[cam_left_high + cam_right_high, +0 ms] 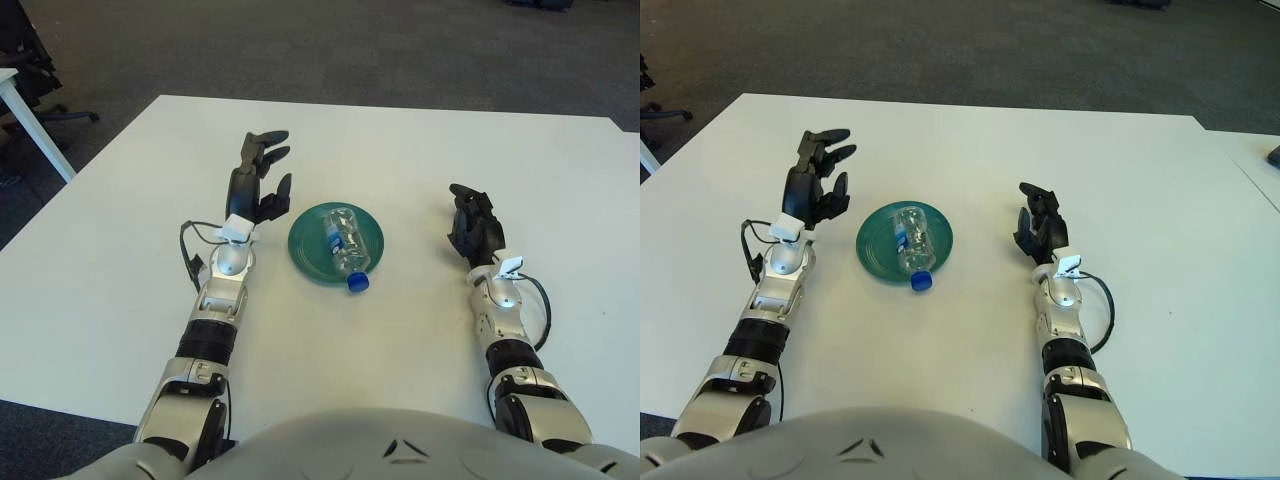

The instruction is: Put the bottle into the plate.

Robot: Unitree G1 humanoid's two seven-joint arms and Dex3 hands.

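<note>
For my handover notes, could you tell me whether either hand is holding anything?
Nothing is held: the left hand is open beside the plate, where the bottle lies.

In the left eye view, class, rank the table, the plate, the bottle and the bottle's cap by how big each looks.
1. Table, by far the largest.
2. Plate, a green disc.
3. Bottle, lying across the plate, narrower than it.
4. Cap, blue, the smallest, poking past the plate's near rim.
</note>
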